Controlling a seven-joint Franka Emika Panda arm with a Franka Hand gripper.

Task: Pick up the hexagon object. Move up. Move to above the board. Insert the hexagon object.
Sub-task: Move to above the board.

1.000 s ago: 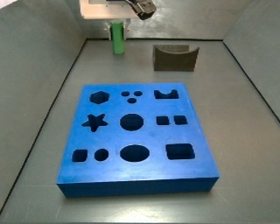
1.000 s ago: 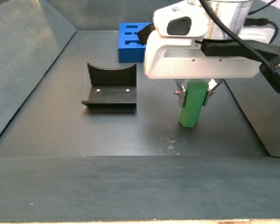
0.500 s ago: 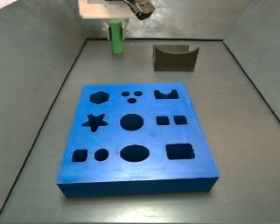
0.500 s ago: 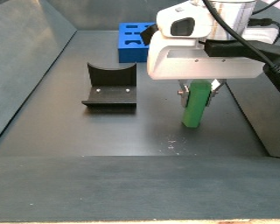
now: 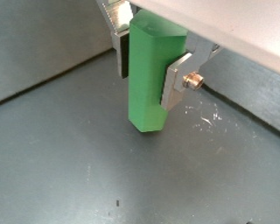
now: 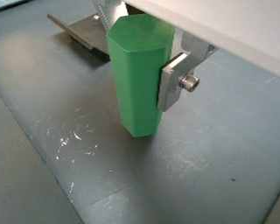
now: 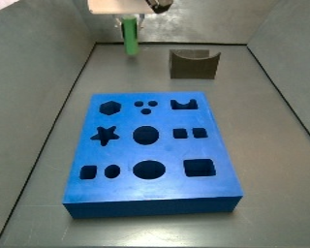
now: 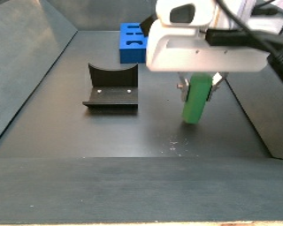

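In both wrist views your gripper (image 5: 150, 63) was clamped on the hexagon object (image 5: 150, 80), one silver finger (image 6: 175, 82) flat against a facet and the green rod hanging upright with its lower end seemingly just clear of the floor. The grip sat high on the rod, so I judge a quick move could tilt it between the pads and jam it at the hexagonal hole (image 7: 109, 107). In a side view the board (image 7: 150, 152) lay well away from the gripper, and the dark fixture (image 7: 193, 64) stood off to one side, near the path.
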